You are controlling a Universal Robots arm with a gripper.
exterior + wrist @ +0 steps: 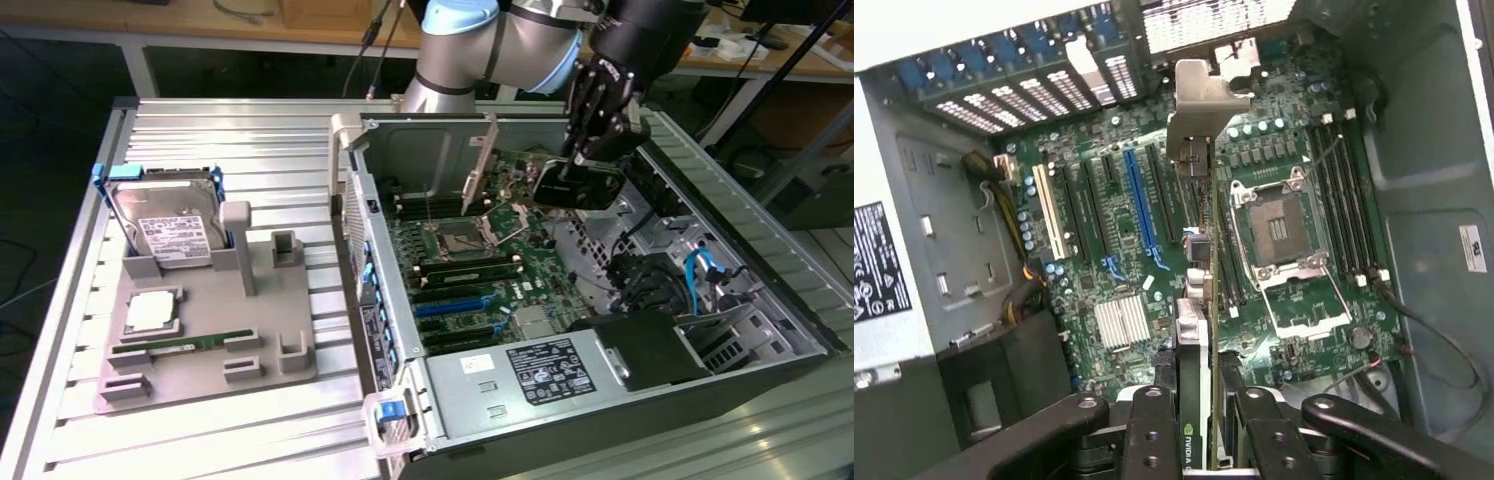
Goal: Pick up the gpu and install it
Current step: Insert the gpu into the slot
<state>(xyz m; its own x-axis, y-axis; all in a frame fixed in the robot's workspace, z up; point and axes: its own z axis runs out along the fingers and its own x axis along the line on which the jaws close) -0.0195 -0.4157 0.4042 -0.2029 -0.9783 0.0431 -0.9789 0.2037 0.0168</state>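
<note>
**GPU install: card gripped over the open case**

Item: gpu (pixel 1192 330), seen edge-on, pinched between the fingers (pixel 1152 430).
Detail: silvery bracket (pixel 1199 100) sits at the end farthest from the fingers.
Location: held above the motherboard (pixel 1294 330) of the computer case (pixel 414 150), not seated.
Nearby: blue expansion slot (pixel 1139 200) lies just to one side of the card's line.
Handling, as judged: keep the card's edge parallel with its slot and the bracket toward the rear openings. Lower it squarely, without tilt.
</note>
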